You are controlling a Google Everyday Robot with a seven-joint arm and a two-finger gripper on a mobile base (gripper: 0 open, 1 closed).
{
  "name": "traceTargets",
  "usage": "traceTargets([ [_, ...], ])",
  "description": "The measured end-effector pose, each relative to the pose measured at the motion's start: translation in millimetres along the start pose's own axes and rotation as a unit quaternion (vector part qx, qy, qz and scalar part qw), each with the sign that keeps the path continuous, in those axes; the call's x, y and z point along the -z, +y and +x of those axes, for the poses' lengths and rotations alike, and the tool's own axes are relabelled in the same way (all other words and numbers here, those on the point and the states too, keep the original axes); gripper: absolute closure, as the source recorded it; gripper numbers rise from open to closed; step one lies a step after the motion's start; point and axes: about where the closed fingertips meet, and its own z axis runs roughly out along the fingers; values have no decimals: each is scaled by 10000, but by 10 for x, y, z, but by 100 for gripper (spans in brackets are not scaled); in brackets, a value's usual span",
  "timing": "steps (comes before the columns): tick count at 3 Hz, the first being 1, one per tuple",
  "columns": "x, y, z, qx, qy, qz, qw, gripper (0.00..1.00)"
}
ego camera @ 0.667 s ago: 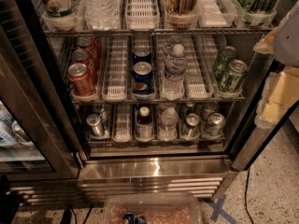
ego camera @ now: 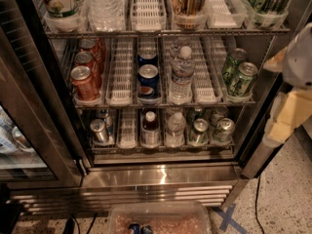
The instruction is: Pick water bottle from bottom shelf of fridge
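The gripper (ego camera: 287, 113) is hanging beside the fridge (ego camera: 161, 177), well apart from the water bottle (ego camera: 175, 126); it is open.

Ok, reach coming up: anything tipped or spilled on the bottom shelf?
Nothing stands out: the water bottle and cans on the bottom shelf stand upright in their lanes. The gripper hangs beside the fridge, at right.

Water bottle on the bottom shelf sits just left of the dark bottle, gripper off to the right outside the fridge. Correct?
One thing is wrong. The camera view shows the water bottle just right of the dark bottle, not left. It is on the bottom shelf, and the gripper is off to the right, outside the fridge.
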Motion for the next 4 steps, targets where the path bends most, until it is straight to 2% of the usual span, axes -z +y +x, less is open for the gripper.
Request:
traceTargets([
  [1,-559,163,230,-64,-166,-229,9996,0],
  [2,-1101,344,375,-23,-351,-244,9991,0],
  [3,-1104,345,376,-24,-352,-245,9991,0],
  [4,-1356,414,397,-137,-503,-366,9980,0],
])
